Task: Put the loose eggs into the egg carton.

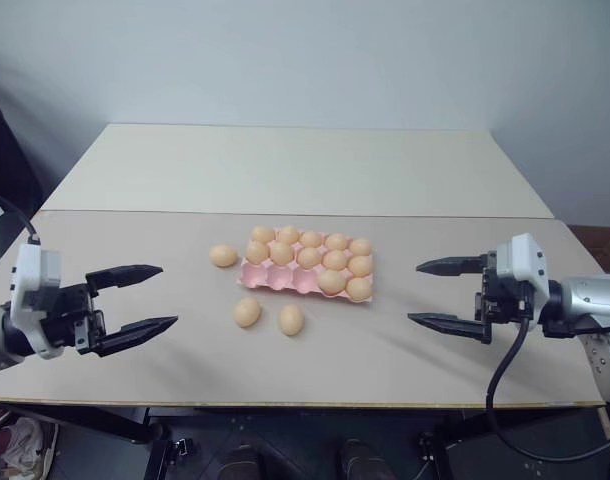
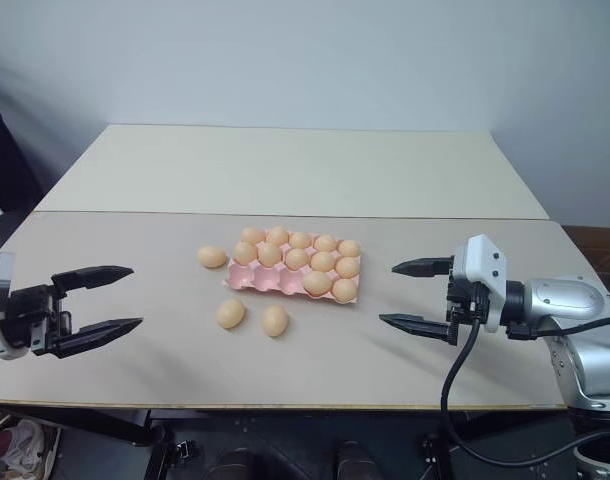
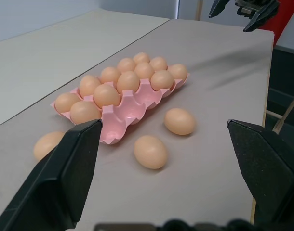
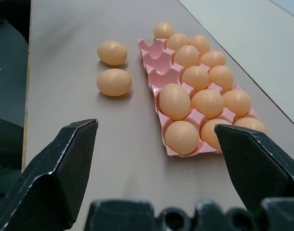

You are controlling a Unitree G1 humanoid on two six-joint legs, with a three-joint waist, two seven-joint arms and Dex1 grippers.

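Both claws, left gripper (image 1: 145,297) and right gripper (image 1: 435,295), hang spread and empty flanking the egg carton (image 1: 275,277) mid-worktop, three loose eggs (image 1: 247,312) lying toward its left end.

Beige table (image 1: 405,350) carries pink egg carton (image 1: 275,277), three loose eggs (image 1: 247,312).

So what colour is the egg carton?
Pink. The egg carton shows best in the left wrist view, where its empty cups face the camera.
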